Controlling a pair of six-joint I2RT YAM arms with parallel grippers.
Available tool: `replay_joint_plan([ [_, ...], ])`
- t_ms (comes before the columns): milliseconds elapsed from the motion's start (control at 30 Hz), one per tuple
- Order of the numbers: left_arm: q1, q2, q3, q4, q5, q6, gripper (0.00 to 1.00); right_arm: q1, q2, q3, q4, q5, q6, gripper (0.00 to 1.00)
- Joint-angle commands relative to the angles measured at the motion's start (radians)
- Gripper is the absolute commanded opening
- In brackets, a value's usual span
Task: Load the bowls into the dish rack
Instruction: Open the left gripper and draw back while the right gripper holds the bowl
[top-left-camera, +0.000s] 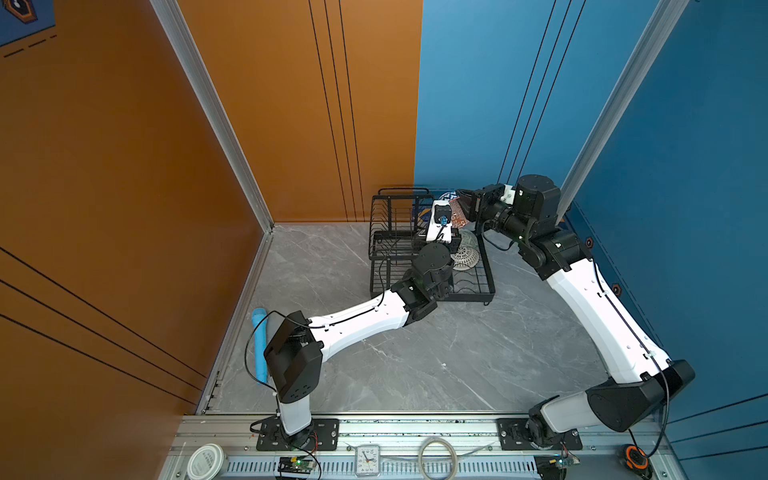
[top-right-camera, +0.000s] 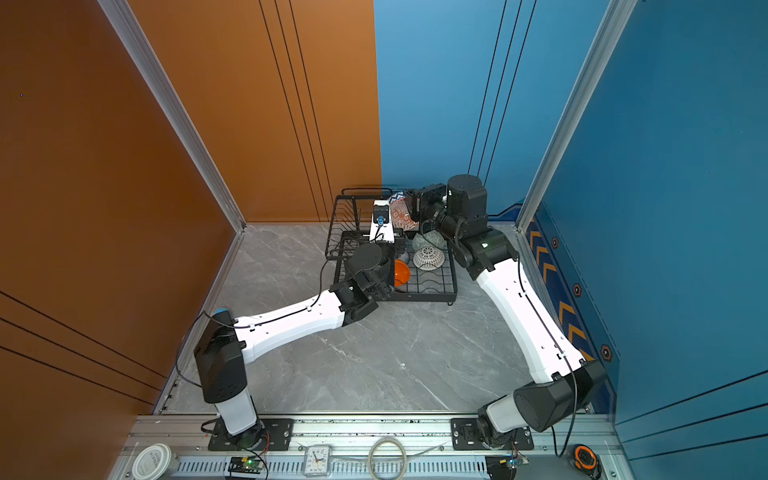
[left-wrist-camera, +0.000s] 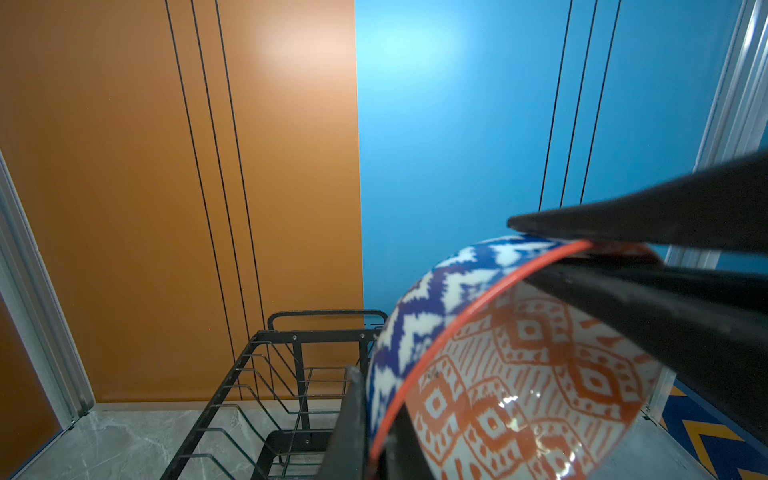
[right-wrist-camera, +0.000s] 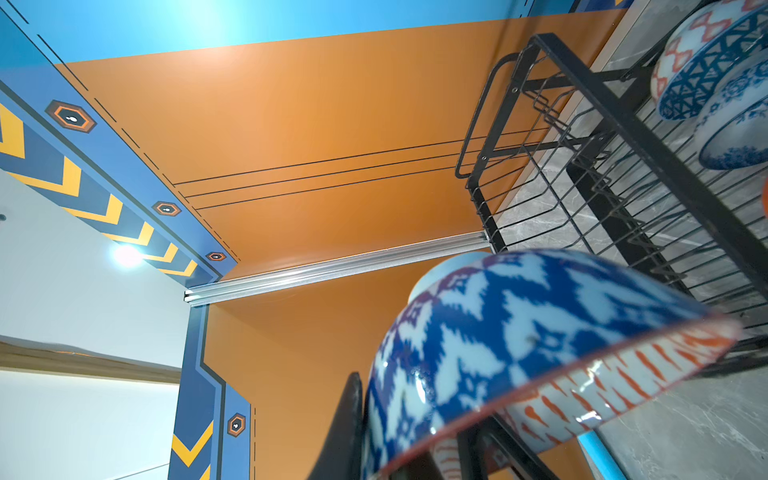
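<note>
Both the left end effector and the right end effector are clenched on the rim of one bowl — aloft beside the dish rack, near the middle of a top view. Glazed ceramic, I judge: stiff, slick, breakable — grip the rim.

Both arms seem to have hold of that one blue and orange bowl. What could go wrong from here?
1. The left jaws and right jaws are both shut on the rim of the bowl. If the arms pull different ways, it could twist loose or chip.
2. It hangs in the air beside the dish rack, where a white lattice bowl and others lie in the tray lower down. A slip would probably knock it against them.
</note>
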Motion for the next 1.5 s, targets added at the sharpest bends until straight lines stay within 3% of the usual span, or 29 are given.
replay_joint_plan([
  [0, -0.022, -0.018, 0.017, 0.058, -0.005, 0.044, 0.03, -0.013, 0.009, 0.005, 0.015, 0.053, -0.091, 0.0],
  [100, -0.022, -0.023, 0.014, 0.057, -0.001, 0.034, 0.17, -0.011, 0.01, 0.008, 0.021, 0.04, -0.106, 0.0],
  [533, -0.029, -0.031, 0.0, 0.056, -0.011, 0.031, 0.43, -0.006, -0.024, -0.033, 0.038, 0.05, -0.128, 0.0],
  [700, -0.034, -0.046, -0.009, 0.043, 0.0, 0.025, 0.65, -0.029, -0.047, -0.061, 0.046, 0.049, -0.133, 0.0],
  [933, -0.045, -0.085, -0.047, 0.017, 0.008, 0.017, 0.84, -0.072, -0.064, -0.088, 0.058, 0.03, -0.135, 0.0],
  [1033, -0.048, -0.105, -0.067, 0.0, 0.007, 0.014, 0.99, -0.096, -0.065, -0.092, 0.063, 0.02, -0.135, 0.0],
  [1300, -0.049, -0.179, -0.111, -0.133, 0.06, -0.026, 0.98, -0.15, -0.072, -0.115, 0.084, 0.001, -0.135, 0.0],
  [1433, -0.01, -0.233, -0.083, -0.391, 0.23, -0.155, 0.98, -0.165, -0.076, -0.139, 0.11, 0.002, -0.133, 0.0],
  [1467, 0.013, -0.244, -0.075, -0.459, 0.321, -0.207, 0.98, -0.169, -0.078, -0.147, 0.117, 0.004, -0.134, 0.0],
])
